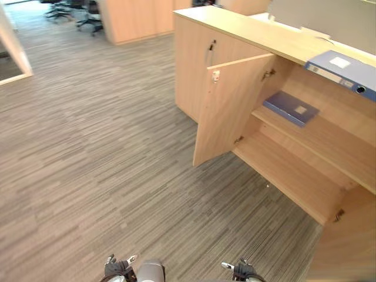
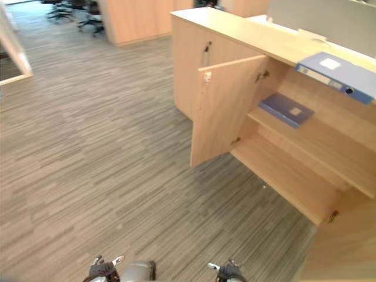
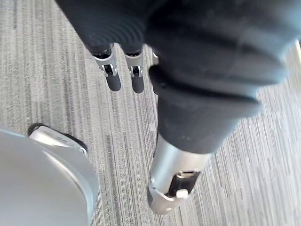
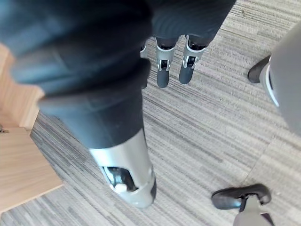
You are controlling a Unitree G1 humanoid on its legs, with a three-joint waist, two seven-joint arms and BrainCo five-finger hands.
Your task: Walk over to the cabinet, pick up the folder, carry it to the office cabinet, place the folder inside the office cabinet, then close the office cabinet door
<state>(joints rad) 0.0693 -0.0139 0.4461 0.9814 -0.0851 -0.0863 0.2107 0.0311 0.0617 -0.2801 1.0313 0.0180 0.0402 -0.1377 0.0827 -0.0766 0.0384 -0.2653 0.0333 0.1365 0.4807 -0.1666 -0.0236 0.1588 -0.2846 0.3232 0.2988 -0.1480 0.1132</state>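
Observation:
A thick blue folder with a white label lies flat on the top of the wooden office cabinet, at the far right. The cabinet's left door stands open, and a thin blue folder lies on the upper shelf inside. My left hand and right hand hang low at the view's bottom edge, well short of the cabinet. In the wrist views the left hand and the right hand hang over carpet with straight fingers and hold nothing.
A second cabinet door stands open at the lower right. Striped grey carpet stretches to the left and ahead. Another wooden unit and office chairs stand at the back left. A pale panel leans at the left edge.

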